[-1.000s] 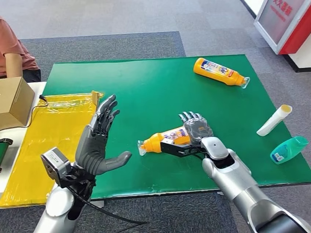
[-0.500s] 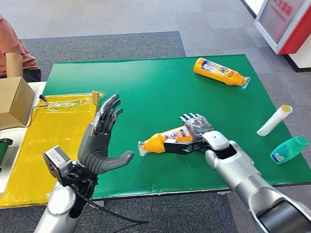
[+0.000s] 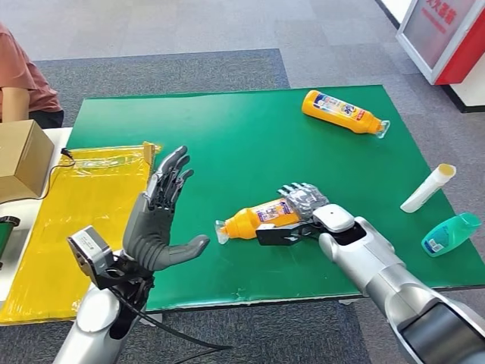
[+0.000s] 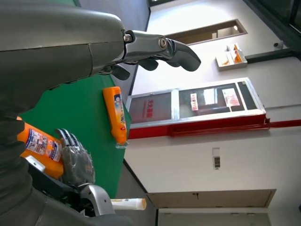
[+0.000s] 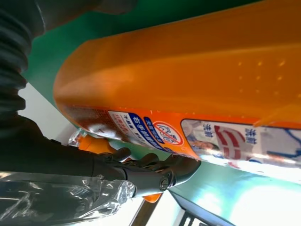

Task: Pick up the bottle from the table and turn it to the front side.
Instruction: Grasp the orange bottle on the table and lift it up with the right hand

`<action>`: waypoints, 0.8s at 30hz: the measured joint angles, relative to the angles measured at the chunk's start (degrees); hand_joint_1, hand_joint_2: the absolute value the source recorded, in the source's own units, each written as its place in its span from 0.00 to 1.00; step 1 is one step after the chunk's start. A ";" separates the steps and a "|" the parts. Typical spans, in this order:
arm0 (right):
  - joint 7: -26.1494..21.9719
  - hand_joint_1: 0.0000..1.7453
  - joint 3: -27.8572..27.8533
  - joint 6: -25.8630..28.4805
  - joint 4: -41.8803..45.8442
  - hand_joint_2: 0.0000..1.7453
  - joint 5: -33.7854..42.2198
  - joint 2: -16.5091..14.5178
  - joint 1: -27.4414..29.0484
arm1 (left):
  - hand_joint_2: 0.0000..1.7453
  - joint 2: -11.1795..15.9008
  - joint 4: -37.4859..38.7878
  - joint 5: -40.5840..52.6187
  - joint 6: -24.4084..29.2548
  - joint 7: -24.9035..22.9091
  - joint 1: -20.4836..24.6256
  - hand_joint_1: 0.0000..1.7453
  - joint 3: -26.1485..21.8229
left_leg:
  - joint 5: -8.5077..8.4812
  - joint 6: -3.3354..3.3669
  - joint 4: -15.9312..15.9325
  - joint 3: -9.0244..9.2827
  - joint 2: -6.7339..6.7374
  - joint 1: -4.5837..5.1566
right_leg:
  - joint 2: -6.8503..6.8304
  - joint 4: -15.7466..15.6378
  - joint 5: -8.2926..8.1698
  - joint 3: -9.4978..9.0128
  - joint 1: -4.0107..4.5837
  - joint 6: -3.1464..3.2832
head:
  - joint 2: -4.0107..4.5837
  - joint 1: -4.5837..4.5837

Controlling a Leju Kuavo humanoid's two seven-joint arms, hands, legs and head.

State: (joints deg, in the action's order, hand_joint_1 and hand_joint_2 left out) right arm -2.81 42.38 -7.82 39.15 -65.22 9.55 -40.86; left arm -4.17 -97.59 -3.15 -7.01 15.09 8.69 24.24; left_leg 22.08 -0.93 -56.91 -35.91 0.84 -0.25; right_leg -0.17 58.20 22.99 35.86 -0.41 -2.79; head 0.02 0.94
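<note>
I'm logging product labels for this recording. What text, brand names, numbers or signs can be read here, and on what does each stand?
Orange bottle under the right hand: blue and red label print, too blurred to read.
Far orange bottle lying on the green mat: large digits, perhaps "96", uncertain; the rest too small.
Red and white sign board: red characters, cut off and unreadable.
Teal bottle: label too small.
White tube: no print visible.

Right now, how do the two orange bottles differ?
The near bottle lies in the middle of the green mat, cap toward the robot's left, with the right hand around it. The far bottle lies untouched near the mat's back edge, cap toward the right. Both are orange, labelled and lying on their sides.
</note>
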 joint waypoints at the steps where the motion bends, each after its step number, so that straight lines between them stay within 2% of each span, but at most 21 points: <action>1: -0.15 0.75 0.27 -0.13 -0.23 1.00 0.18 0.00 -0.12 | 1.00 0.00 0.08 -0.06 0.02 0.02 0.01 0.00 0.00 | 0.00 0.00 0.00 0.00 0.00 0.00 | 0.00 0.00 0.00 0.00 0.00 0.00 | 0.00 0.00; 2: -0.30 1.00 0.53 -0.21 -0.43 1.00 0.41 0.00 -0.23 | 1.00 0.00 0.14 -0.15 0.06 0.03 0.02 0.00 0.00 | 0.00 0.00 0.00 0.00 0.00 0.00 | 0.00 0.00 0.00 0.00 0.00 0.00 | 0.00 0.00; 19: -1.44 1.00 3.49 -0.09 -1.62 1.00 4.35 0.00 -1.83 | 1.00 0.43 0.95 -1.19 0.49 0.54 0.06 0.00 0.00 | 0.00 0.00 0.00 0.01 0.00 0.00 | 0.00 0.00 0.00 0.00 0.00 0.00 | 0.00 0.00; 24: -2.62 1.00 3.08 1.22 -1.16 1.00 10.41 0.00 -1.30 | 1.00 0.60 1.02 -1.39 0.78 0.85 0.03 0.00 0.00 | 0.00 0.00 0.00 0.01 0.00 0.00 | 0.00 0.00 0.00 0.00 0.00 0.00 | 0.00 0.00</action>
State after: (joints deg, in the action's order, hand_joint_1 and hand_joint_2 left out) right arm -5.43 45.46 -6.60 37.99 -54.81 9.55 -42.16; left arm -3.57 -96.56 -4.55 -6.23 15.95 8.72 24.24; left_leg 22.08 -0.94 -56.91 -35.89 0.84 -0.26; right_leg -0.17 58.20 22.99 35.86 -0.41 -2.78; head 0.02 0.94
